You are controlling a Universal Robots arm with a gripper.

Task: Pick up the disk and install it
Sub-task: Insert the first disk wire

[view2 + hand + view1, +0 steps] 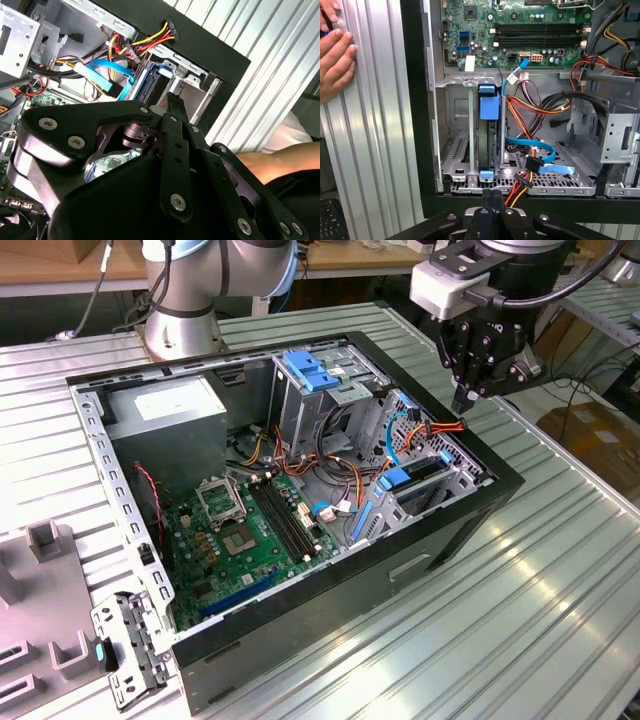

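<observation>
The disk [412, 480] stands on edge in the drive bay at the open computer case's corner, on the exterior view's right, with a light-blue rail along its top. In the first wrist view the disk [487, 107] sits between the bay's metal walls. The second wrist view shows the disk [156, 86] beyond the fingertips. My gripper [462, 400] hangs above and just outside that corner of the case [440, 540], apart from the disk. Its fingers [492, 196] are pressed together with nothing between them.
A person's hand [335, 55] rests on the ribbed table beside the case. Orange, yellow and blue cables [532, 160] lie beside the bay. The tall cage with a blue latch [310, 370], power-supply box [170, 415] and motherboard [245, 530] occupy the case. Grey fixtures [40, 580] stand at the left.
</observation>
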